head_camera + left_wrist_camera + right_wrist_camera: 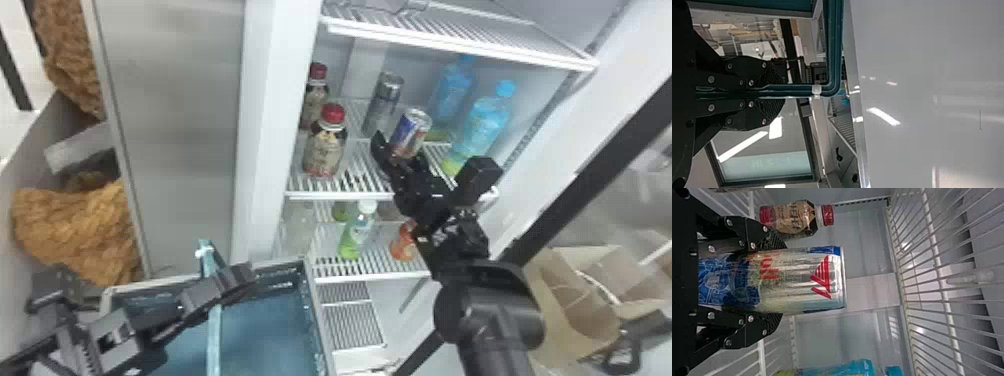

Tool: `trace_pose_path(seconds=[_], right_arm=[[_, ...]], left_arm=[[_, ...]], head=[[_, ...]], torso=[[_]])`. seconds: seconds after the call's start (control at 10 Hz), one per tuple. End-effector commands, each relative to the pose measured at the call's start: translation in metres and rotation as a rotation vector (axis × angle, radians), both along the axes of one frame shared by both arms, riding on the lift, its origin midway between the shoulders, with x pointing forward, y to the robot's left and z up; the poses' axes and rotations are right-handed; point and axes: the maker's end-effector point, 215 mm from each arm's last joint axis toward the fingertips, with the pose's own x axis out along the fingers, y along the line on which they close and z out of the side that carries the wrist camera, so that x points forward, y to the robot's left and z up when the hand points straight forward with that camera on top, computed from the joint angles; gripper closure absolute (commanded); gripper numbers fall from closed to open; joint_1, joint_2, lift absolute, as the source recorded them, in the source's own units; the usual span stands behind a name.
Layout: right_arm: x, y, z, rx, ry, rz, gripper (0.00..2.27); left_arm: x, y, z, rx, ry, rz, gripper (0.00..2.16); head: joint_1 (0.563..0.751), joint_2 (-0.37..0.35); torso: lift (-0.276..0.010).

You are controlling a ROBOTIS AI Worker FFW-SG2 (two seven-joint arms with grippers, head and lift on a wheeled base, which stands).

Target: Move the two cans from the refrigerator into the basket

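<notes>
While a printed can [414,127] stands between its fingers, right gripper [401,150]: head view; narrowed onto the can, over the middle shelf [340,195].
Silver can [382,102]: upright, ungripped, farther back on the middle shelf.
Basket [270,325]: below the middle shelf, in front and to its left.
Step, as judged: draw the printed can out level past the middle shelf's front edge, then left and down; lift just enough to clear the wires.
Edges: upper shelf [460,47] overhanging the middle shelf; white side post [270,125] along its left end.
Neighbours: red-capped bottle [323,150] standing on the middle shelf's left part, blue bottle [482,125] on its right part; swing left only once outside.
Left gripper [779,91]: left wrist view; pinched on the basket handle [832,47], in front of the middle shelf; best kept steady for the drop.
Printed can, grip: right wrist view; upright, fingers on both flanks, upper part free; contact of its base with the middle shelf cannot be told. Even, light pressure would spare the thin wall.
</notes>
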Motion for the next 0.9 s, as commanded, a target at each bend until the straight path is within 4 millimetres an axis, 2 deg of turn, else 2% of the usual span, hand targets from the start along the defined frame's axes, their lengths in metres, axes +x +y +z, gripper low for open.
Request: trace_pose_path(seconds=[0.0,0.4,0.6,0.8], right_arm=[[-0.020,0.001,0.006,-0.011,0.019,-0.015,1.27],[-0.070,0.000,0.033,-0.032,0.021,-0.023,1.27],[-0.095,0.008,0.029,-0.016,0.053,-0.002,1.27],[-0.125,0.029,0.021,-0.003,0.109,0.044,1.27]], left_arm=[[0.000,0.001,0.001,-0.002,0.000,0.002,1.19],[0.000,0.000,0.001,-0.006,0.002,0.002,1.19],[0.001,0.001,0.001,-0.009,0.002,0.006,1.19],[0.001,0.002,0.001,-0.008,0.001,0.008,1.19]], head=[[0.695,-0.329],[0.695,-0.347],[0.695,-0.350],[0.695,-0.350]], torso=[[-0.031],[-0.031],[-0.031],[-0.031]])
